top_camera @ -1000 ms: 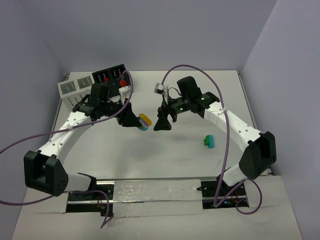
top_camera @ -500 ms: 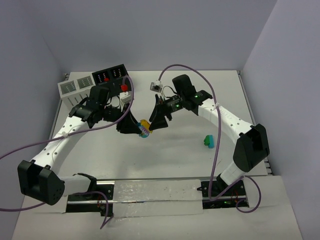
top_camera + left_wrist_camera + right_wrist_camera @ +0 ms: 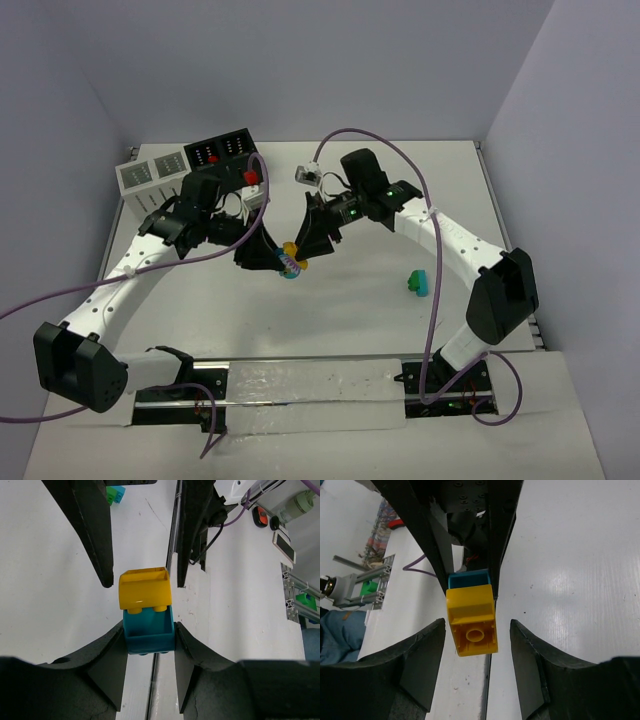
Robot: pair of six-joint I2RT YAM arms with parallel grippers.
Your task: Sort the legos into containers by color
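A white table (image 3: 360, 320) boxed in by pale walls, seen from above. 2 white robot arms rise from its near edge and lean in until their tips meet a little left of centre, above the tabletop. The left arm (image 3: 130, 270) reaches in from the left and the right arm (image 3: 450, 240) from the right.

At the far left corner stand a black rectangular box (image 3: 222, 150) and, just to its left, a light grey rectangular box (image 3: 150, 175), each with square dotted recesses on top. A small red brick (image 3: 250, 177) sits in the black box's near corner.

The left gripper (image 3: 149, 626) is closed tight on a teal plastic brick (image 3: 148, 637), gripping it by both sides. A yellow plastic brick (image 3: 145, 592) is plugged onto the teal one and sticks out past the fingertips.

The right gripper (image 3: 476, 625) faces it head-on, jaws spread apart. Its 2 fingers flank the yellow brick, with a visible gap on each side.

Well to the right, a small clump of green and teal bricks (image 3: 417, 283) lies on the table
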